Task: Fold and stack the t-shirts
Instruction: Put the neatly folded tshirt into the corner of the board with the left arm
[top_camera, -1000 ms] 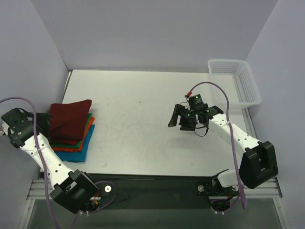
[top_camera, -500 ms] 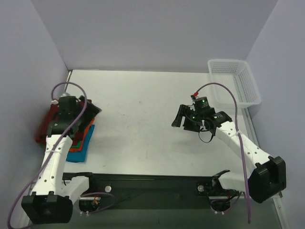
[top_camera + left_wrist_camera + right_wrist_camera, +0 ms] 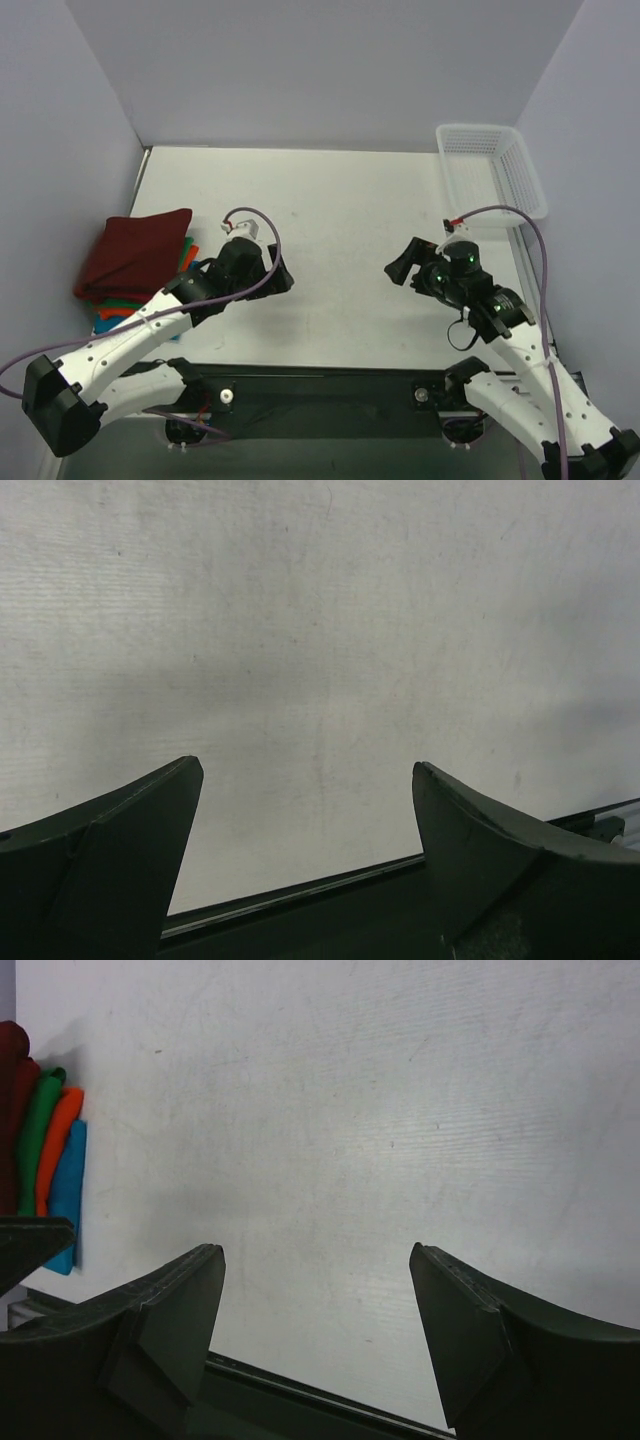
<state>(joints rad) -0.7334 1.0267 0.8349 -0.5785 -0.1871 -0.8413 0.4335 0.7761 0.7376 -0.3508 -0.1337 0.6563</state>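
Here the maroon-topped stack of folded cloth t-shirts [image 3: 135, 255] lies at middle left, nearer the left gripper [image 3: 278, 277] than the right gripper [image 3: 398, 268], both with jaws spread.

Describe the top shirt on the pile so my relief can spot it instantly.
Go to the table's left edge, where the folded t-shirts are stacked. The dark maroon t-shirt lies on top, the only dark one above green, orange and blue edges.
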